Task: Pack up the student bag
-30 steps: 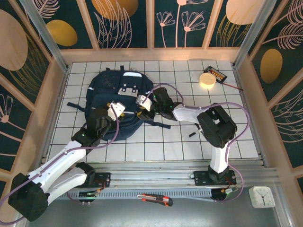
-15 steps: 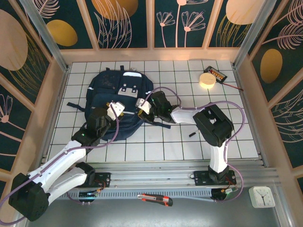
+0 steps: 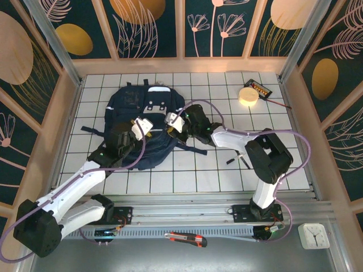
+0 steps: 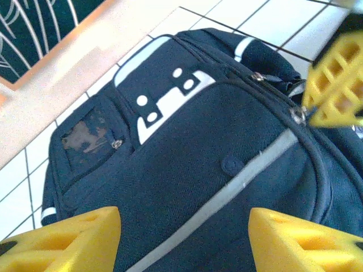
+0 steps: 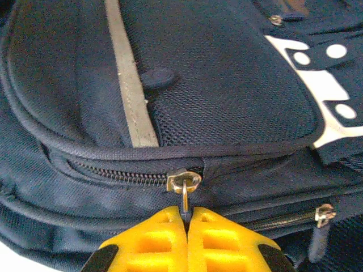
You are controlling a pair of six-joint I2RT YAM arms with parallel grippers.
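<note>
**Right fingers pinching a zipper pull, left fingers hanging open above the bag**

The right gripper is clenching its two yellow fingers together on the small metal zipper pull, with the slider sitting just beyond the fingertips. The grip looks chosen for dragging the slider along its track, probably to open a compartment so packing can begin.

The left gripper is holding nothing. Its fingers are standing well apart, hovering over the front panel with dark fabric and a grey stripe showing between them. It seems to be waiting there to press down or steady the cloth while the other arm is pulling.

The student bag is lying flat, front face up, on the left-centre part of the tiled table, between the two grippers' reach. Its long axis is running near to far, tilted slightly. The top, with the white-grey patches, is pointing toward the far wall, and the bottom is pointing toward the arm bases. Dark straps are trailing out to the left and right.
</note>
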